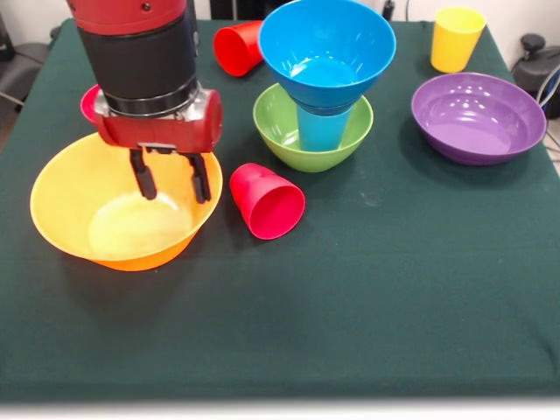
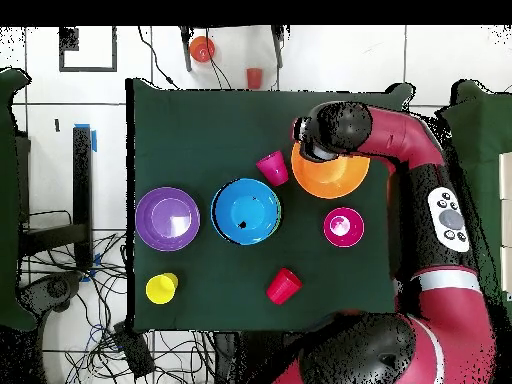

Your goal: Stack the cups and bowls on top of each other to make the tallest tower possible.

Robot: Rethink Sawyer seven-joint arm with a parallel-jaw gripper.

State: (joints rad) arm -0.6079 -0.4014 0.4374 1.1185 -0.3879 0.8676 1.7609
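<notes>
While spread and empty above the orange-yellow bowl point(image 1: 105, 214), gripper point(image 1: 171, 182) just beside a toppled red cup point(image 1: 266, 200).

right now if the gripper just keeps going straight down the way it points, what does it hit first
Most likely the orange-yellow bowl: the open gripper points down over its rim, toward the side nearest the fallen red cup. The overhead view agrees, though exact depth is unclear.

Orange-yellow bowl point(image 1: 122, 214), green bowl point(image 1: 280, 131), purple bowl point(image 1: 479, 118), yellow cup point(image 1: 457, 39).
</notes>
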